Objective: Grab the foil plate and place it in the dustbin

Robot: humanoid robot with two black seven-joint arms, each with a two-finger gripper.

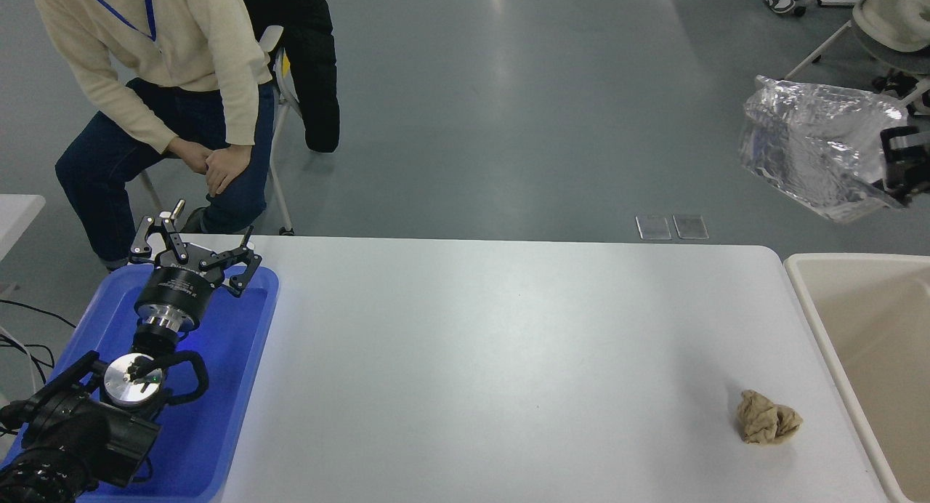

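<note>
The right gripper [899, 170] enters at the right edge of the head view, raised well above table level, and is clamped on the near right rim of the foil plate [810, 145]. The foil plate hangs from that grip in the air, tilted, with its crinkled silver body extending to the left of the gripper and its open side turned up and away. Below the gripper and slightly nearer the robot stands the dustbin [799, 285], a beige bin placed against the right end of the white table [472, 357]; only its left and far rims and part of its inside are in view. The foil plate is high in the air, apart from both bin and table. Well below the gripper and to its left, a crumpled tan paper ball [768, 416] lies on the table near the dustbin's left rim, not touching it. The left gripper [195, 246] is parked at the lower left, far from the right gripper, with its fingers spread and nothing between them, over the far end of a blue tray [240, 387]. Beyond the table's far left corner, a person [167, 74] in a cream sweater sits on a chair with hands clasped on one knee.
</note>
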